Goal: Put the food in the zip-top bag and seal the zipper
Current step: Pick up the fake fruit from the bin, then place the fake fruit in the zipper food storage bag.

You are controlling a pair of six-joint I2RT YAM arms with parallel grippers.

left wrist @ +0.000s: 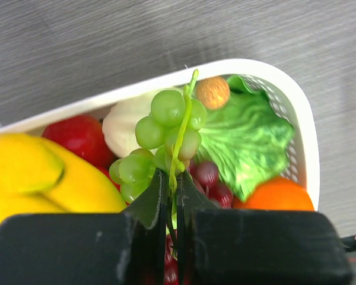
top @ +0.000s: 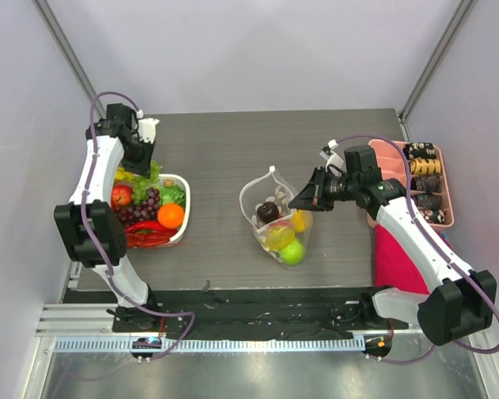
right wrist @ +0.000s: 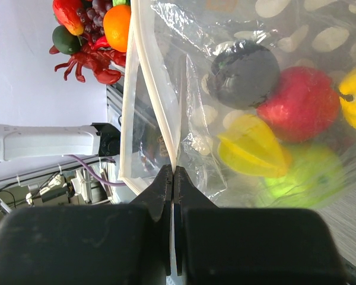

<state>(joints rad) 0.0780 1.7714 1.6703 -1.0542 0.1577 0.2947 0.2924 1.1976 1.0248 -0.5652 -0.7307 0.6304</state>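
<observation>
**Spotter:** What have your jaws got?

**Me:** My left gripper [left wrist: 172, 190] is pressed together on the thin stem [left wrist: 181, 127] of the green grapes [left wrist: 160, 133], right above the white basket [left wrist: 299, 119]. My right gripper [right wrist: 173, 173] is pinched shut on the rim of the zip-top bag [top: 251, 199], just beside the zipper [right wrist: 130, 89].

**Spotter:** Where is the bag from the grapes?

**Me:** In the top view it stands mid-table, well apart from the basket and off to my right. The mouth is at the top of the bag, on its far side. My right arm is touching the bag, so that arm props it and the left one has to carry the grapes across.

**Spotter:** How does the bunch lie?

**Me:** The stem runs straight out from my left fingertips, and the berries cluster along it just past them. I judge the bunch should go in berries first, with its long axis in line with the mouth.

**Spotter:** Is there room inside?

**Me:** A dark fruit [right wrist: 243, 71], a red fruit [right wrist: 299, 104], a yellow piece [right wrist: 252, 145] and a green apple [right wrist: 299, 178] already sit low in the bag. The upper part by the mouth looks free. The zipper is unsealed.
</observation>
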